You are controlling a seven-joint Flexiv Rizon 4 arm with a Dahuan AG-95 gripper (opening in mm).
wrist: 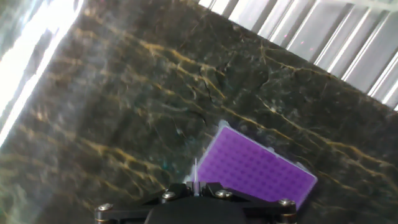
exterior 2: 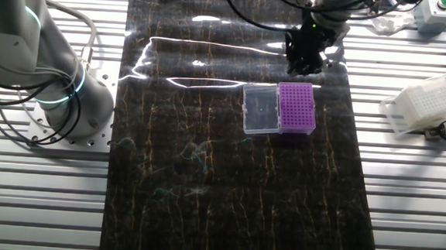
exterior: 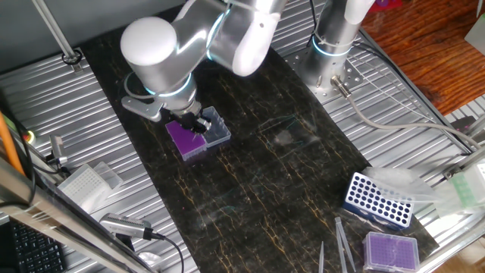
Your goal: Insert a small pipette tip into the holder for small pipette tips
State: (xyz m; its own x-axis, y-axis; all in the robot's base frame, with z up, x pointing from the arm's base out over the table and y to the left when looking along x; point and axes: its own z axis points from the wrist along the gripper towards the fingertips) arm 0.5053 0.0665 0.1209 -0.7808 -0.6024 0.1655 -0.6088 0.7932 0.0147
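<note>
A: Item, claw (wrist: 196,186)?
B: Clenched on small pipette tip (wrist: 196,171), held upright above the counter (exterior 2: 227,187).
A: Item, holder for small pipette tips (exterior 2: 296,107)?
B: Just beside the tip, clear lid panel (exterior 2: 260,109) lying open.

A dark, gold-veined surface (exterior: 250,182) carries the holder for small pipette tips (exterior: 195,137) toward ten o'clock, a blue rack (exterior: 377,200), closed purple box (exterior: 391,250) and grey tweezers (exterior: 345,246) around five o'clock.
</note>
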